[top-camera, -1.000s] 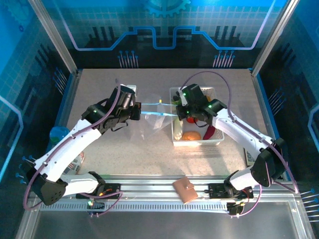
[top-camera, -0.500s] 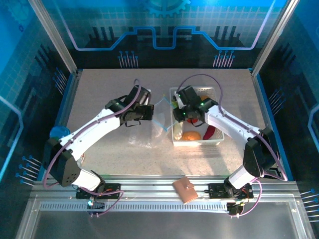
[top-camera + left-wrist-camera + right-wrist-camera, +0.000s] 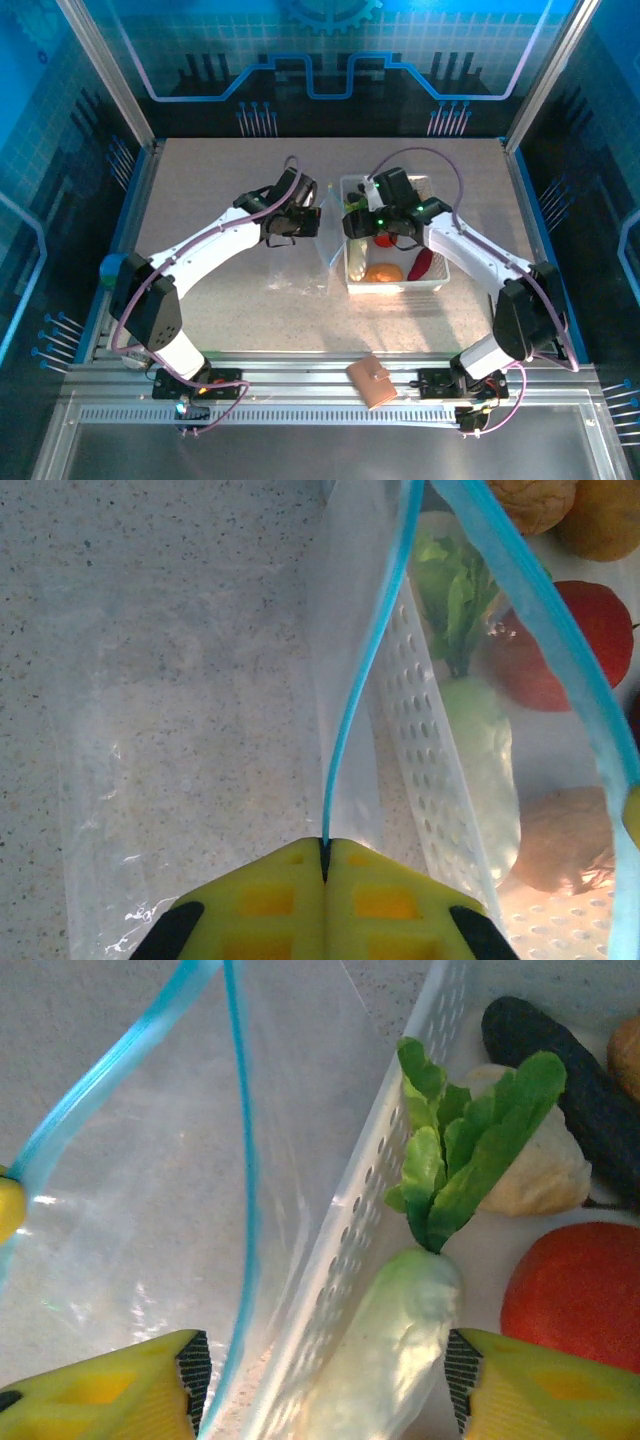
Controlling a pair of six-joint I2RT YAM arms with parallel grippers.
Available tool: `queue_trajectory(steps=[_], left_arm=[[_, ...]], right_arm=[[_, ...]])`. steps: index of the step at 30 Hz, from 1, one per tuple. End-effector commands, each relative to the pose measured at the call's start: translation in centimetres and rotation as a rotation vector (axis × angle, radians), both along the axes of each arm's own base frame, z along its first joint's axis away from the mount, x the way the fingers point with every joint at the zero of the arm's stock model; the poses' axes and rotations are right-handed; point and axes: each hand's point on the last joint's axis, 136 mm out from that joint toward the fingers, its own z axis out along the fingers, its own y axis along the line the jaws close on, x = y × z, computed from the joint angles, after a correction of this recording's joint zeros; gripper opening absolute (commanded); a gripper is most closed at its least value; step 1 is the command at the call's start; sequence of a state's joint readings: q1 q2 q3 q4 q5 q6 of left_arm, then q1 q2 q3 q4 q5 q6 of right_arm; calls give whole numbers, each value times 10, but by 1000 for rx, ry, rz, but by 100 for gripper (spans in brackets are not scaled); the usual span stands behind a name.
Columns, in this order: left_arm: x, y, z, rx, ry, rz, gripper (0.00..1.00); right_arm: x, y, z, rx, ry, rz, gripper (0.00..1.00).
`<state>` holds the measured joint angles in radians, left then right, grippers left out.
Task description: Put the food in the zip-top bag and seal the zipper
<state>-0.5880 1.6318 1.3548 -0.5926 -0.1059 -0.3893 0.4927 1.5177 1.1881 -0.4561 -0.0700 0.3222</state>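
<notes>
The left gripper has its yellow fingers pinched tight on the light-blue zipper strip of the clear zip-top bag. The bag hangs over the speckled tabletop, just left of the white perforated plastic basket. The bag's mouth gapes: one lip runs up from the pinch and the other sweeps right, over the basket's left wall.

The right gripper stands with its jaws wide apart and clamps nothing. It sits over that same wall, with the zipper strip and a white toy radish with green leaves between its fingers. The radish lies in the basket against the left wall. Right of it rest a red toy tomato, a pale tan piece and a dark purple toy eggplant. An orange piece lies at the basket's near end. A brown wallet lies on the near rail.
</notes>
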Motion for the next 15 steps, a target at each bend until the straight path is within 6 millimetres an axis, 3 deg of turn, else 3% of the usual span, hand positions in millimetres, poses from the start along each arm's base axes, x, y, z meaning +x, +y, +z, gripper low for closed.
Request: queue_trajectory(steps=[1,4,7,15], left_arm=[[8,-7,11,-33,-19,-14,0],[8,-7,12,-35,-19,-14,0],[8,-7,13,-36,-21,-16,0],[8,-9,16,-48,-27,-20,0]], right_arm=[[0,1,35,143,-61,-8,71],[1,-9,42,168,-82,-51,72],[6,-27,38,137,-93,-137,81],[18,-78,-30,-112,31,-363,86]])
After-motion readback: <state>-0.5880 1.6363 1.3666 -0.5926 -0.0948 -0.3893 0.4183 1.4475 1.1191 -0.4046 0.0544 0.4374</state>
